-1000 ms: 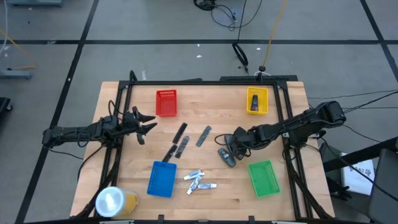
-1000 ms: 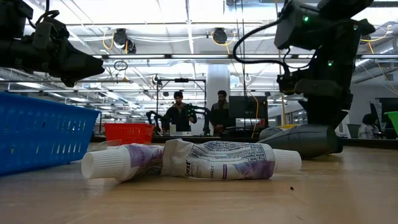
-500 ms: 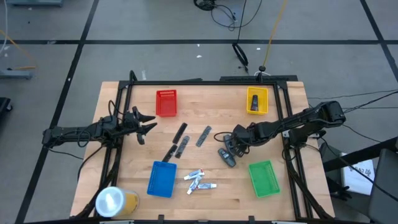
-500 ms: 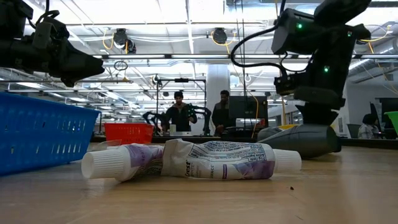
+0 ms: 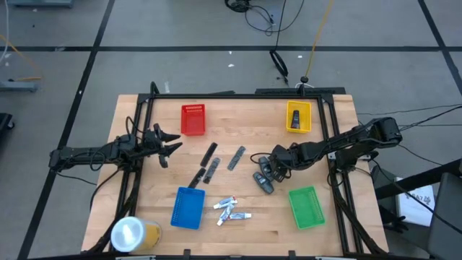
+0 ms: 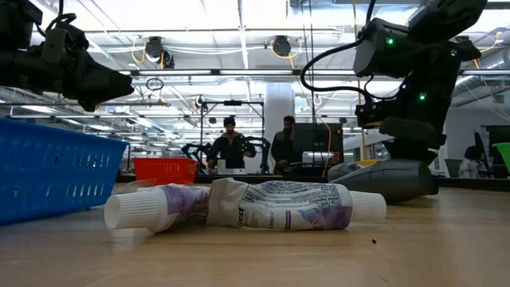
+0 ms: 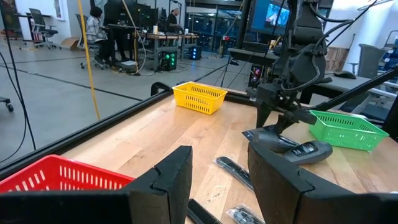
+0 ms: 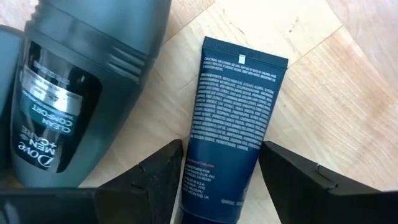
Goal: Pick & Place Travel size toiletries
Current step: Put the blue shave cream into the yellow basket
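Front edge of the wooden table [image 5: 238, 242]: large yellowish roll with white top [image 5: 133, 233] at the front left corner. Just behind it, blue plastic tray [image 5: 188, 208]; beside that, a small pile of crumpled white toothpaste tubes with white caps [image 5: 231, 209], lying flat, touching each other. Green plastic tray [image 5: 307, 206] to the right of them.

Mid-table: right gripper [image 5: 266, 170] is low over a dark grey oval deodorant stick [image 8: 68, 93] and a dark-blue flat tube with white print [image 8: 231, 146], both flat on the wood, just beside each other. Fingers spread, one on each side of the blue tube's lower end; contact can't be confirmed. Nothing lifted.

Left of that, slim dark-grey sticks [image 5: 211, 164] lie scattered between the two arms.

Left gripper [image 5: 167, 144] hangs over the table's left side, well apart from everything, fingers parted with nothing between them.

Back row: red plastic tray [image 5: 193, 119] on the left, yellow plastic tray [image 5: 298, 116] on the right with something dark inside, can't identify it.

Beyond the table, two people [image 6: 255, 147] stand at a bench.
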